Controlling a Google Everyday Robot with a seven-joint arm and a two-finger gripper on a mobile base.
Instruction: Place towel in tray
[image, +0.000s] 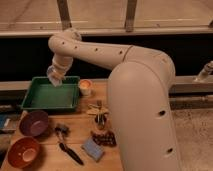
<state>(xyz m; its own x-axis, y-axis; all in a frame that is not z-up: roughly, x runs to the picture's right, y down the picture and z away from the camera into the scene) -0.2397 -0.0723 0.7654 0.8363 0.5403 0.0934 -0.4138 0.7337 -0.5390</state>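
The green tray (50, 97) sits at the back left of the wooden table, and its floor shows bare green. My gripper (55, 79) hangs from the white arm over the tray's back edge, near its middle. It is opening on a pale, crumpled towel (53, 75), which is just above the tray's rear rim. The towel hides only the tips of the gripper.
A small orange cup (86, 88) stands just right of the tray. A purple bowl (33, 123) and a brown bowl (22, 152) sit in front of it. A black brush (69, 151), a blue sponge (93, 149) and small dark items (103, 138) lie mid-table. My robot's white body (142, 115) fills the right.
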